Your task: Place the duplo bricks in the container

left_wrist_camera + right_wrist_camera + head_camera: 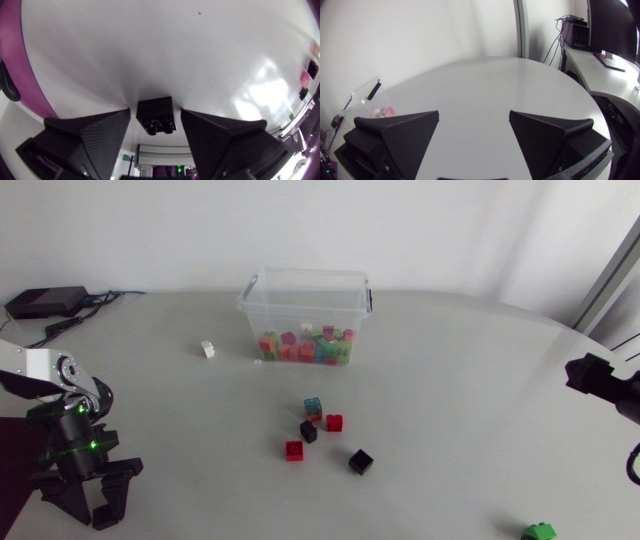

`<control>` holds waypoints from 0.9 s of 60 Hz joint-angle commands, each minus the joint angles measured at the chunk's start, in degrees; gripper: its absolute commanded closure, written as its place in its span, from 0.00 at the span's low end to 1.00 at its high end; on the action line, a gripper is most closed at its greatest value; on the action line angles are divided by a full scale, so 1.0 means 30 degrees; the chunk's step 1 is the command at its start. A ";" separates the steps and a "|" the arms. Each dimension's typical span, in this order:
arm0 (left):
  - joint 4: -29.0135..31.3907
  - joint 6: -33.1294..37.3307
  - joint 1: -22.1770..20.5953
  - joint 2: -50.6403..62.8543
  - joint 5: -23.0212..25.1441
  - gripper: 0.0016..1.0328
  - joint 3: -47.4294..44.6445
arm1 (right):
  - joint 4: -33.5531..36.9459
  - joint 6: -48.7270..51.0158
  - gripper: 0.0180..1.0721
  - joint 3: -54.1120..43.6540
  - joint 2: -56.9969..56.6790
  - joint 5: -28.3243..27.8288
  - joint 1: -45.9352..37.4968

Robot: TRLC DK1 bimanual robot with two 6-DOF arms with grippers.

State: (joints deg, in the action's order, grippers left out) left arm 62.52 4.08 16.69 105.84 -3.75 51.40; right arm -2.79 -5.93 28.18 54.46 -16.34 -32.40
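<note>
Spread wide, the left pincer (88, 510) stands over the table (470, 410) near its front left corner. A black duplo brick (156, 114) lies between its fingers and touches neither. That brick looks squarish, with no long axis to tell, and its studded face is turned back toward the wrist. Farther out, mid-table, loose bricks (334, 422) lie scattered: red, teal and black. A white brick (208, 349) sits beside the clear container (300, 305), which holds many coloured ones. The right pincer (474, 117) is spread too and holds nothing. A green brick (538, 531) lies at the front right edge.
</note>
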 commanded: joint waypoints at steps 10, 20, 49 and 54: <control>-0.0802 -0.0773 0.0150 -0.0652 -0.0186 0.59 -0.0785 | 0.1017 0.0220 0.05 0.1152 0.0334 -0.0062 -0.0683; -0.1300 -0.0656 0.0150 -0.1472 -0.0186 0.64 -0.1048 | 0.2980 0.1275 0.05 0.1855 0.0832 0.0055 -0.0742; -0.4141 -0.0568 -0.2428 -0.4226 -0.0010 0.66 0.0124 | 1.0450 0.3970 0.05 0.2558 0.2092 0.2370 -0.1094; -0.4317 -0.0626 -0.2662 -0.4724 0.0253 0.67 0.0710 | 1.1241 0.4410 0.05 0.2734 0.2444 0.2370 -0.1123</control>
State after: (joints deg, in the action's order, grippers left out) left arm 50.02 3.40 9.48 93.86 -3.42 51.03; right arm 28.95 5.19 36.16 60.27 -9.58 -35.75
